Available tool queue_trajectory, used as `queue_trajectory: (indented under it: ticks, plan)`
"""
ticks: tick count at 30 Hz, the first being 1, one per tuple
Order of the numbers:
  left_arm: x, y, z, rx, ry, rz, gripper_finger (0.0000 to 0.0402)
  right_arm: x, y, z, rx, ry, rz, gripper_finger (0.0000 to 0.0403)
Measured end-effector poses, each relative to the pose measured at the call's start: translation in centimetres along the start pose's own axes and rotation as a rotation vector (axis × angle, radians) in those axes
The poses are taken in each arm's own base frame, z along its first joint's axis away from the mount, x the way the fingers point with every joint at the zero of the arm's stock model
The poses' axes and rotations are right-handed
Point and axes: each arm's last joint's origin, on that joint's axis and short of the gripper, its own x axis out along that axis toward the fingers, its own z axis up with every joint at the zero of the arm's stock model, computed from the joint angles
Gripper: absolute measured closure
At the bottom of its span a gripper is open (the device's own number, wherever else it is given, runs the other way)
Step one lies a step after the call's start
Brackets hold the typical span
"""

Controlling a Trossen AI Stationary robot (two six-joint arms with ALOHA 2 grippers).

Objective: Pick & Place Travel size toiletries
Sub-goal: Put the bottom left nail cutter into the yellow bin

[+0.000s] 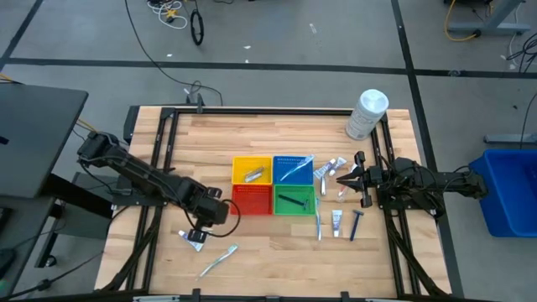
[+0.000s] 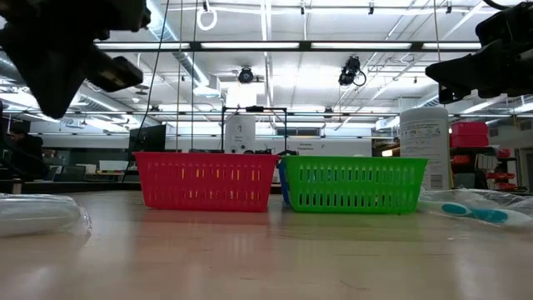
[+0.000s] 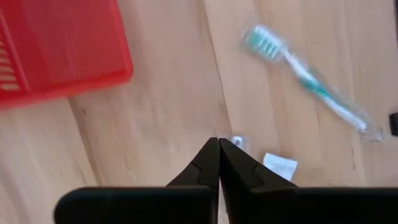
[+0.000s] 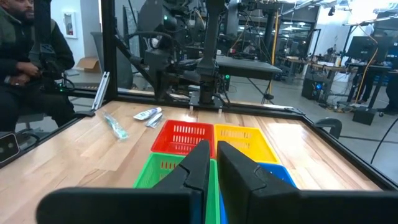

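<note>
The pale wooden surface [image 1: 252, 243] carries four small plastic baskets, red [image 1: 251, 200], green [image 1: 294, 200], yellow [image 1: 252, 169] and blue [image 1: 293, 168], set together in a square between the two arms. A tall white cylindrical container [image 1: 367, 113] stands behind the right end effector [image 1: 341, 179].

The left end effector [image 3: 219, 144] hangs low beside the red basket, its fingers pressed together and holding nothing. Just beyond its tips lie small white tubes [image 3: 278, 165], partly hidden, and farther off a clear toothbrush with green bristles [image 3: 311, 81]. The risk here is simple: with the fingers closed, a descent would only push a tube along the wood, maybe towards the edge. The fingers must open first.

The right end effector is raised, nearly closed and also empty, pointing over the baskets. Below and beside it are more tubes [image 1: 329, 168], a second toothbrush [image 1: 318, 225] and a dark razor [image 1: 356, 225], lying close together. A grasp there may catch two things at once, or knock a neighbour away.
</note>
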Motion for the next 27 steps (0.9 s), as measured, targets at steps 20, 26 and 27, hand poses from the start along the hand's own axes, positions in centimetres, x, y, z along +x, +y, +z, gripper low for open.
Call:
queue_trajectory:
  ticks: [20, 26, 27]
  plan:
    - [4.0, -1.7, -4.8, -0.052, 0.151, -0.001, 0.0377, 0.0, 0.0, 0.0, 0.000, 0.000, 0.000, 0.0363]
    - [4.2, -2.1, -5.4, -0.071, 0.166, 0.014, 0.0357, 0.0, 0.0, 0.0, 0.000, 0.000, 0.001, 0.0362]
    - [4.2, -2.2, -5.4, -0.074, 0.161, 0.021, 0.0355, 0.0, 0.0, 0.0, 0.000, 0.000, 0.001, 0.0363]
